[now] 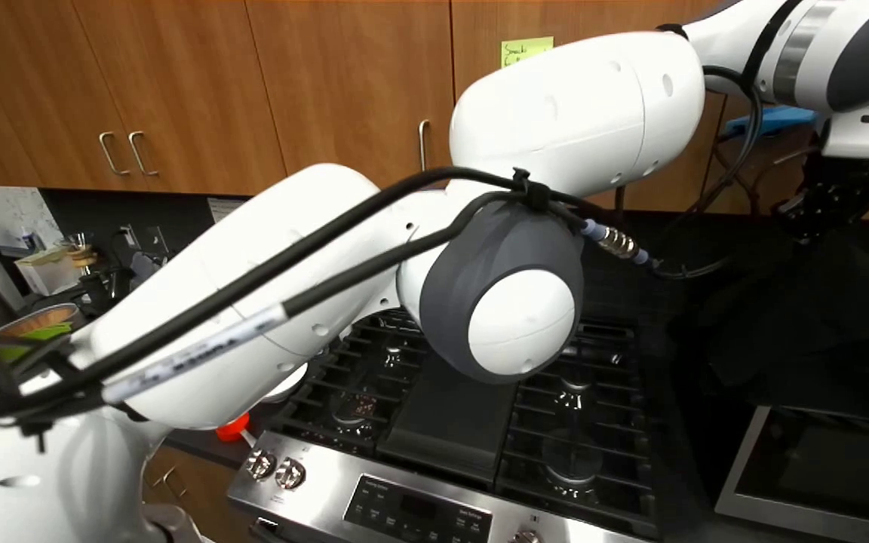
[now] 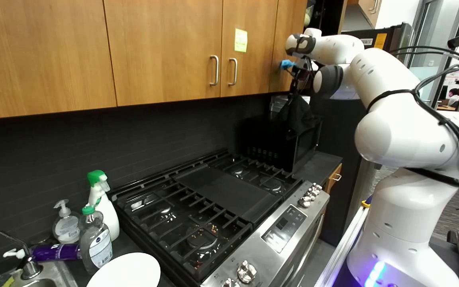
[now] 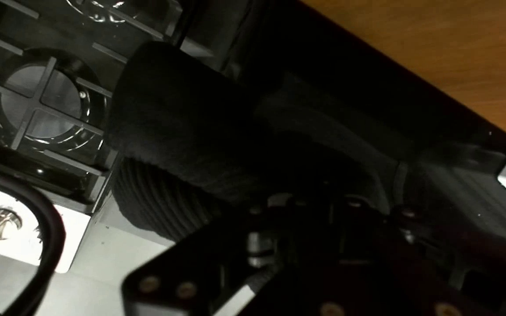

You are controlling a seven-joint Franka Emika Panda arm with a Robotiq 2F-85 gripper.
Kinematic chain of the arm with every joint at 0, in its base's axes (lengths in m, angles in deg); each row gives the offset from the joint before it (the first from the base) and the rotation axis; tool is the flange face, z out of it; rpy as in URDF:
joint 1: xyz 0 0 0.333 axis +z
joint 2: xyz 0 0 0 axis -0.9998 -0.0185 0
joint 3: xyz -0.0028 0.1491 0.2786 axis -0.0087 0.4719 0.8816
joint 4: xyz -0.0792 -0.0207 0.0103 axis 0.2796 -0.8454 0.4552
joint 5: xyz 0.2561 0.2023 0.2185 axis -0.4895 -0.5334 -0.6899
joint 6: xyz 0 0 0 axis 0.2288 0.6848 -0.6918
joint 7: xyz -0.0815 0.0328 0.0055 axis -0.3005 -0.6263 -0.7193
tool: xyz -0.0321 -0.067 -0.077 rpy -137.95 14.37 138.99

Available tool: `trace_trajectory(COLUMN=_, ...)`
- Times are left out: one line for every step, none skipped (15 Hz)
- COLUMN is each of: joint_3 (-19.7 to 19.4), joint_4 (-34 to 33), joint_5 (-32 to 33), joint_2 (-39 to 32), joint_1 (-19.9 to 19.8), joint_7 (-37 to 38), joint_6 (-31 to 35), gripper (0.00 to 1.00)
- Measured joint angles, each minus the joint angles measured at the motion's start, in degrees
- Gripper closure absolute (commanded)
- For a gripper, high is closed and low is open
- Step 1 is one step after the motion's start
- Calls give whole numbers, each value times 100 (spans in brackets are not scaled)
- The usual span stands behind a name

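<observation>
A black cloth garment (image 2: 299,113) hangs from my gripper (image 2: 294,84), its upper part gathered at the fingertips. In an exterior view my gripper (image 1: 804,230) is at the upper right, and the dark cloth (image 1: 842,324) drops below it, hard to tell from the dark background. Seen from the wrist, the cloth (image 3: 182,118) spreads beyond my gripper (image 3: 308,206), with a ribbed part (image 3: 160,202) on its left. The jaws look closed together on the fabric; the exact pinch is lost in shadow.
A black microwave (image 2: 309,139) stands below and behind the cloth. The gas stove (image 2: 221,191) is beside it. Wooden cabinets (image 2: 169,48) with metal handles run above. A blue object (image 2: 287,64) is close to the gripper. Bottles (image 2: 98,243) and a white plate (image 2: 128,273) are left of the stove.
</observation>
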Motion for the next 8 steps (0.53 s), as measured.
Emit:
trace_trajectory(joint_3=54, joint_4=-53, joint_5=0, joint_2=-32, joint_1=-17, joint_7=69, joint_6=3, gripper=98)
trace_trajectory(joint_3=102, joint_4=-73, joint_5=0, joint_2=-69, joint_1=-28, joint_7=116, joint_6=-1, gripper=98)
trace_trajectory(joint_3=139, joint_4=-82, joint_5=0, joint_2=-110, joint_1=-43, joint_7=180, joint_6=-35, gripper=98)
trace_trajectory(joint_3=165, joint_4=-85, joint_5=0, joint_2=-155, joint_1=-56, joint_7=246, joint_6=-88, gripper=98)
trace_trajectory(joint_3=163, joint_4=-95, joint_5=11, joint_2=-204, joint_1=-60, joint_7=316, joint_6=-138, gripper=98)
trace_trajectory(joint_3=153, joint_4=-104, joint_5=49, joint_2=-251, joint_1=-58, joint_7=383, joint_6=-170, gripper=98)
trace_trajectory(joint_3=135, joint_4=-119, joint_5=100, joint_2=-295, joint_1=-54, joint_7=431, joint_6=-188, gripper=98)
trace_trajectory(joint_3=119, joint_4=-134, joint_5=163, joint_2=-327, joint_1=-43, joint_7=464, joint_6=-212, gripper=98)
